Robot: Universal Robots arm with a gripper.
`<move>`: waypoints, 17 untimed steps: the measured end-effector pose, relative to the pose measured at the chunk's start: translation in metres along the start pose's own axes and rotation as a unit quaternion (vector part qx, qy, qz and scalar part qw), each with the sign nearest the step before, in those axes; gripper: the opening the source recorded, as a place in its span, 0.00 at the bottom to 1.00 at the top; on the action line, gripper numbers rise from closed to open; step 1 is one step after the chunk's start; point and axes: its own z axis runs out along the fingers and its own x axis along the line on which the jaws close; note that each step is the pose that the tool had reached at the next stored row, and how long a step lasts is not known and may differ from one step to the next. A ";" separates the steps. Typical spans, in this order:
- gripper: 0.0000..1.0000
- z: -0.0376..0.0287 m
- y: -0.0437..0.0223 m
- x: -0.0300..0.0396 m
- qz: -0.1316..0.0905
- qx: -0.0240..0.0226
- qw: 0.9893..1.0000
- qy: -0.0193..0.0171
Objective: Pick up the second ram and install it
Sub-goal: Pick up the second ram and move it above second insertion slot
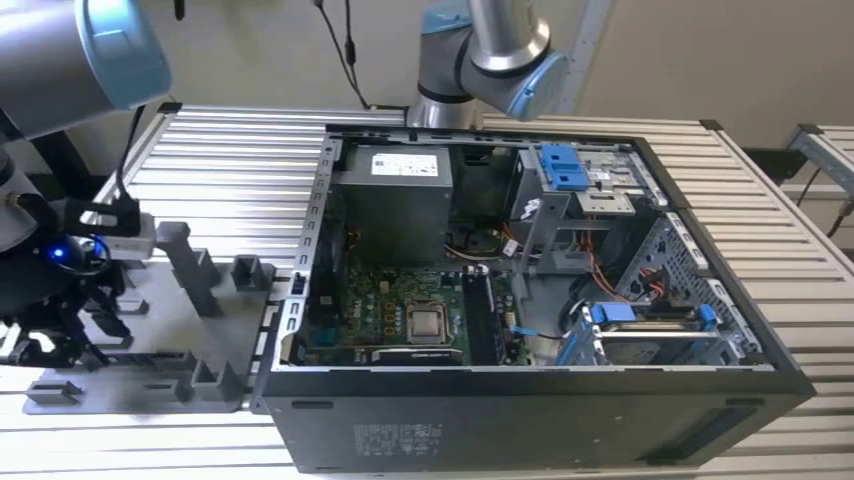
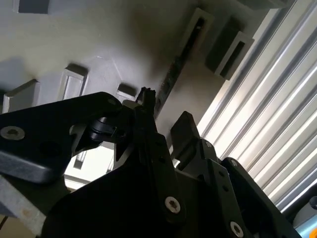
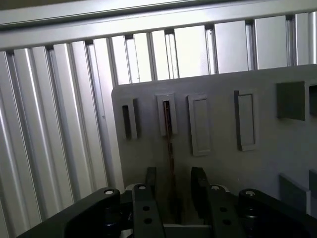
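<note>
The second ram (image 3: 169, 144) is a thin dark stick standing on edge in a slot of the grey holder plate (image 3: 223, 163). In the second wrist view the ram (image 2: 174, 72) runs from its slot toward the fingers. My gripper (image 3: 174, 174) is open and straddles the stick, one black finger (image 3: 150, 179) on each side with a gap to the ram. In the exterior view, my gripper (image 1: 56, 335) hangs low over the holder plate (image 1: 174, 335) at the exterior view's left, beside the open computer case (image 1: 534, 400).
The holder plate carries several grey posts and empty slots (image 3: 199, 124) close to the ram. The motherboard (image 1: 400, 300) lies inside the case, with dark memory slots (image 1: 481, 315) beside the processor socket. A second arm's base (image 1: 474, 60) stands behind the case. The table is ribbed aluminium (image 1: 227, 170).
</note>
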 end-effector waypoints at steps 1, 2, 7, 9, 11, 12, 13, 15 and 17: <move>0.42 0.0012 0.0001 0.0000 -0.002 0.001 1.000 -0.001; 0.42 0.0025 0.0006 0.0001 -0.004 0.002 1.000 -0.001; 0.42 0.0105 0.0038 0.0006 -0.008 0.004 1.000 -0.002; 0.42 0.0136 0.0046 0.0007 -0.009 0.004 1.000 -0.002; 0.42 0.0164 0.0049 0.0007 -0.010 0.005 1.000 -0.002; 0.42 0.0177 0.0049 0.0007 -0.011 0.006 1.000 -0.002; 0.42 0.0185 0.0050 0.0007 -0.011 0.007 1.000 -0.002; 0.42 0.0187 0.0049 0.0007 -0.012 0.008 1.000 -0.003; 0.42 0.0188 0.0049 0.0007 -0.012 0.008 1.000 -0.003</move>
